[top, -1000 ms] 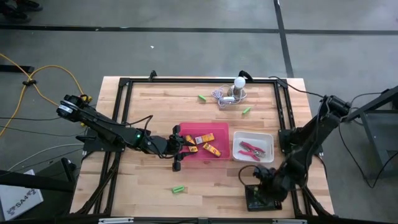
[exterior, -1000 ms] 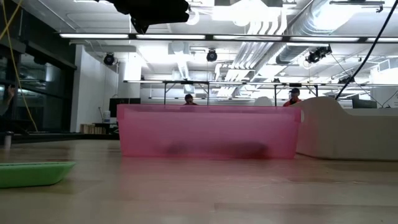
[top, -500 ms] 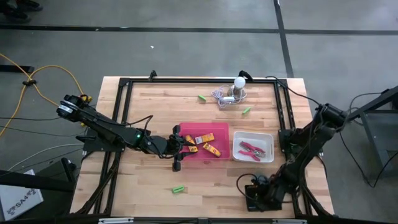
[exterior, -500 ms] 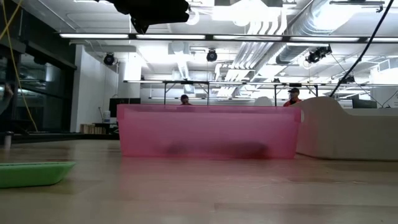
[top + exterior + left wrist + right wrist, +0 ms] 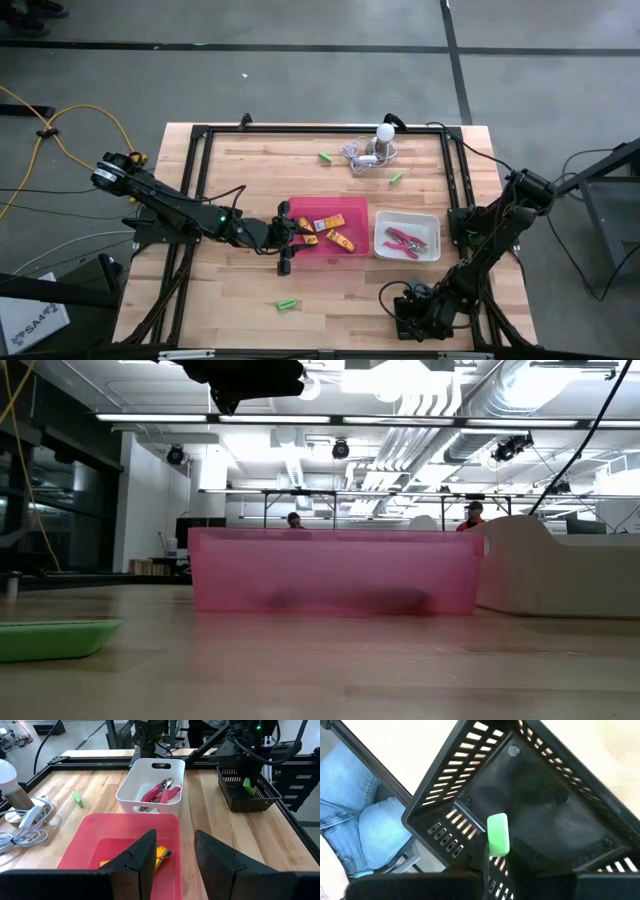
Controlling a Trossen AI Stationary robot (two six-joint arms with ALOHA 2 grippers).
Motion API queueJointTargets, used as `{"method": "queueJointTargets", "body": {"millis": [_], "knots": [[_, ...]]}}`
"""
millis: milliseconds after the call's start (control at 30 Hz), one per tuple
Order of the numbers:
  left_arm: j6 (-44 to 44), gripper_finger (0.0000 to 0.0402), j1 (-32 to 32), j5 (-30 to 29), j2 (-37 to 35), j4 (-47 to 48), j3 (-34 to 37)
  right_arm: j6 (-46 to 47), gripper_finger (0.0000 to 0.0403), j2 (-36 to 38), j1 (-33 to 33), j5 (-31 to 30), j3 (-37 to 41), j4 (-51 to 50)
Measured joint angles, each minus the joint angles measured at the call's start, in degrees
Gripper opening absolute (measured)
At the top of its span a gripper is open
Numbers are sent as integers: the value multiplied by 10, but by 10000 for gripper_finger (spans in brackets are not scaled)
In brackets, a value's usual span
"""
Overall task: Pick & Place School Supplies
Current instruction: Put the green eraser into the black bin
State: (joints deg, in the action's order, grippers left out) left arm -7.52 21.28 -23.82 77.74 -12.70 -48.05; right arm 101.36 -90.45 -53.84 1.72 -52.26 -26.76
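Observation:
My right gripper (image 5: 497, 859) is at the table's near right corner (image 5: 412, 308), pointing steeply down into a black slotted tray (image 5: 555, 815). It is shut on a short bright-green stick (image 5: 497, 834). My left gripper (image 5: 172, 852) stands open above the left end of the pink tray (image 5: 345, 208), with nothing between its fingers. In that tray lie yellow-orange blocks (image 5: 335, 238). Pink-handled pliers (image 5: 161, 790) lie in the white tray (image 5: 382, 240). Other green sticks lie flat on the table near the front edge (image 5: 287, 303) and at the far side (image 5: 326, 157), (image 5: 397, 177). My right gripper pinches the green stick by its one end (image 5: 497, 851) between the two fingertips. The fingers come from above, slanting down. The stick juts out beyond the fingertips, inside the black tray (image 5: 247, 785) and over its floor. Whether its free end touches the floor cannot be seen.
A white bulb with a grey cord (image 5: 375, 148) sits at the far side. A black metal frame (image 5: 200, 180) runs around the tabletop. A person in blue trousers (image 5: 360, 815) is beside the table's near right corner. Bare wood lies along the near edge left of the black tray.
My right gripper has come down toward the black tray and a little toward the near edge, carrying the green stick with it. The left arm has kept still.

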Motion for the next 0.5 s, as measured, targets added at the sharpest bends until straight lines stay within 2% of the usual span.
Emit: {"method": "queueJointTargets", "body": {"millis": [167,500], "knots": [[0,129,0,0,0,0,0,0,41,0,0,-2,0,0],[0,129,0,0,0,0,0,0,71,0,0,-8,0,0]]}}
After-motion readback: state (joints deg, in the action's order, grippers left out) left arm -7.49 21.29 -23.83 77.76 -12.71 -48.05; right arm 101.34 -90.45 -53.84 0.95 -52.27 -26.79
